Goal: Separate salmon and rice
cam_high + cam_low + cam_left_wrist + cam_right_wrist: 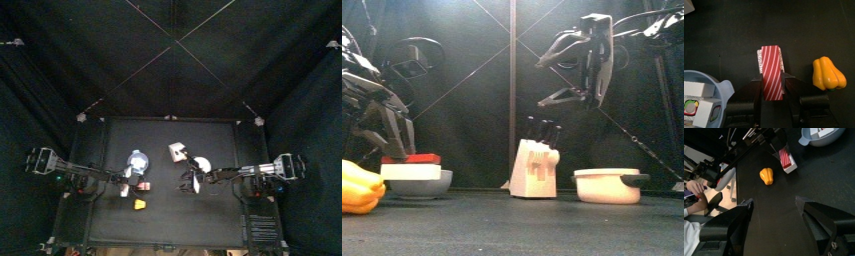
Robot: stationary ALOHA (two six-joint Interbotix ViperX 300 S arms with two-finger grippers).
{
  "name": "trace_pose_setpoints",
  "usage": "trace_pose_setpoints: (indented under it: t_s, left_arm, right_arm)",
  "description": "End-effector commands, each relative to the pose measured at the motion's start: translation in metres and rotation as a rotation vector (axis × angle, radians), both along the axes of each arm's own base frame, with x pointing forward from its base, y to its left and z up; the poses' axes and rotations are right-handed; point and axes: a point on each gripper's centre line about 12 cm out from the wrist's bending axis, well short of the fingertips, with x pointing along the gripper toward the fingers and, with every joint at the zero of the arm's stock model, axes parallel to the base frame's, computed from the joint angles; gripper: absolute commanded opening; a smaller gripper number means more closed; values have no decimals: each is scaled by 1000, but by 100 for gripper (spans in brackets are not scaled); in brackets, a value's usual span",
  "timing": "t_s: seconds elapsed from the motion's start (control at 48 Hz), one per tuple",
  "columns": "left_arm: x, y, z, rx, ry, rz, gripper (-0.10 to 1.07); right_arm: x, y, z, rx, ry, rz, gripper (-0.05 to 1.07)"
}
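**Salmon and rice at the left claw**

Left wrist view: left claw [774,92] pinches the striped salmon [772,80] over the rice [760,60]. Right wrist view shows the spread right claw [774,210], a person's hand [695,188] at left.

Showing two black jointed arms [589,60], glossy shells catching light, cables looping along them; broad matte-black pincer [774,220] jaws.
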Motion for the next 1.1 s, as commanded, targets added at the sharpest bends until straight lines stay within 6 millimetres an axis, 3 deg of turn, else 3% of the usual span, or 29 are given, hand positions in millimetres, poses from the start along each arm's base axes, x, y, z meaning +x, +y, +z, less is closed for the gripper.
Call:
trace_pose_setpoints:
  t_s: [0.0,0.438,0.708,1.083]
  left_arm:
    - [11,-4,13,-12,-61,-13,49]
    - [37,-24,57,-175,-303,4,49]
    - [47,-23,71,-295,-373,104,49]
    - [53,-28,91,-363,-544,97,49]
  right_arm:
    - [2,1,16,-5,-49,7,98]
    - [16,3,18,-46,-53,34,98]
    - [34,4,25,-131,-76,87,98]
    - [52,9,31,-264,-99,174,98]
